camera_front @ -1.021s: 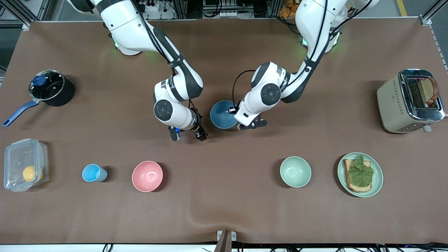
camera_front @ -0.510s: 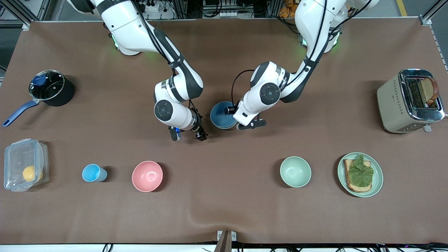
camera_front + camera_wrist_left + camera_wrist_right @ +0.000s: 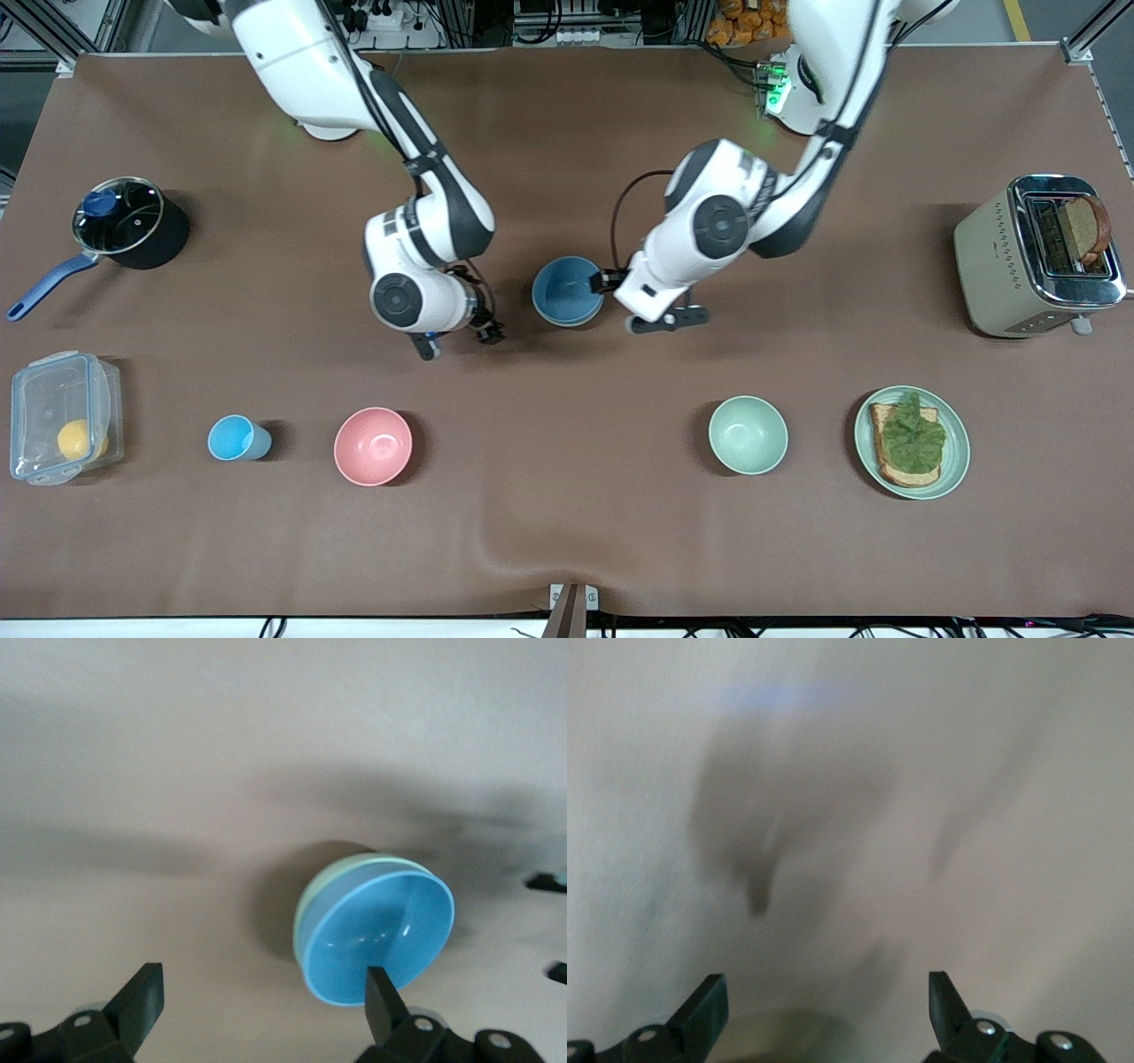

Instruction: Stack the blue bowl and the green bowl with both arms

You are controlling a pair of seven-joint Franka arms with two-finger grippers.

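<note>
The blue bowl [image 3: 567,291] stands mid-table, between the two grippers. In the left wrist view the blue bowl [image 3: 381,926] sits nested inside the green bowl [image 3: 303,914], of which only a pale green rim shows. In the front view the green bowl is hidden under the blue one. My left gripper [image 3: 663,320] is open and empty, beside the bowls toward the left arm's end; it also shows in its wrist view [image 3: 261,979]. My right gripper [image 3: 456,339] is open and empty, beside the bowls toward the right arm's end. Its wrist view [image 3: 825,986] shows only table.
Nearer the front camera stand a pink bowl [image 3: 373,446], a light-blue cup [image 3: 236,438], a mint-green bowl [image 3: 748,434] and a plate with toast [image 3: 952,470]. A toaster [image 3: 992,257] is at the left arm's end. A pot [image 3: 124,226] and a plastic box [image 3: 62,416] are at the right arm's end.
Both grippers have drawn away from the bowls, the left toward its own end of the table and the right toward its own. The bowls have stayed put.
</note>
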